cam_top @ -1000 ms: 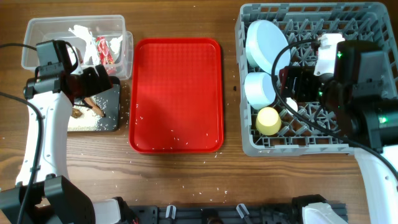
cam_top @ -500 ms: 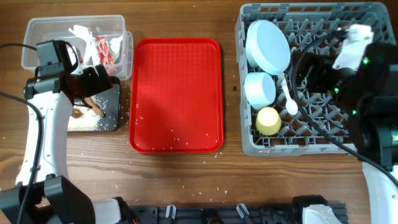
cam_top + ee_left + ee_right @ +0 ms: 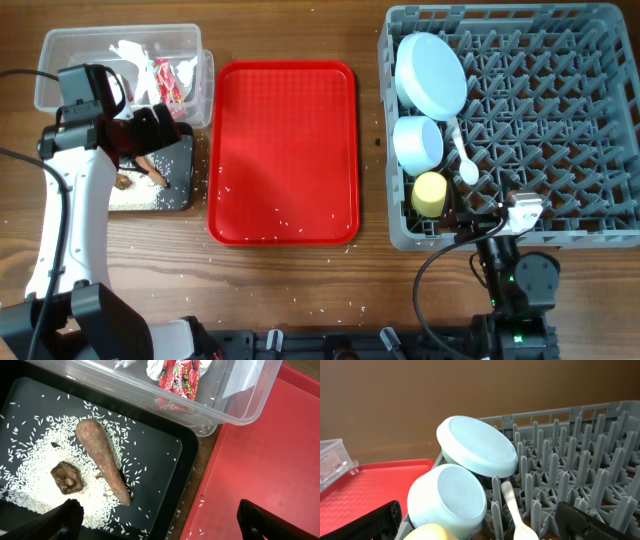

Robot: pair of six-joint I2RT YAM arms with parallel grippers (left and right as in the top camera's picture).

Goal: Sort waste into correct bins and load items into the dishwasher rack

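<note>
The left arm reaches up along the table's left edge, its left hand hanging over the black tray, fingers spread wide and grasping nothing, exactly as it hung a second ago. Under it, in the left wrist view, the brown stick and the small brown lump lie on a bed of rice crumbs. Just beyond, the clear tub in the far left corner holds the red-and-white wrapper. The right arm has changed most: half a second ago it loomed over the right half of the dishwasher rack, and now it is folded back at the near edge, its right hand at the rack's near rim, fingers apart and empty. In the rack's left part stand the large pale dish, the teal bowl and the yellow cup, with the white spoon lying beside them, unmoved. The red serving tray sits mid-table, speckled with crumbs.
</note>
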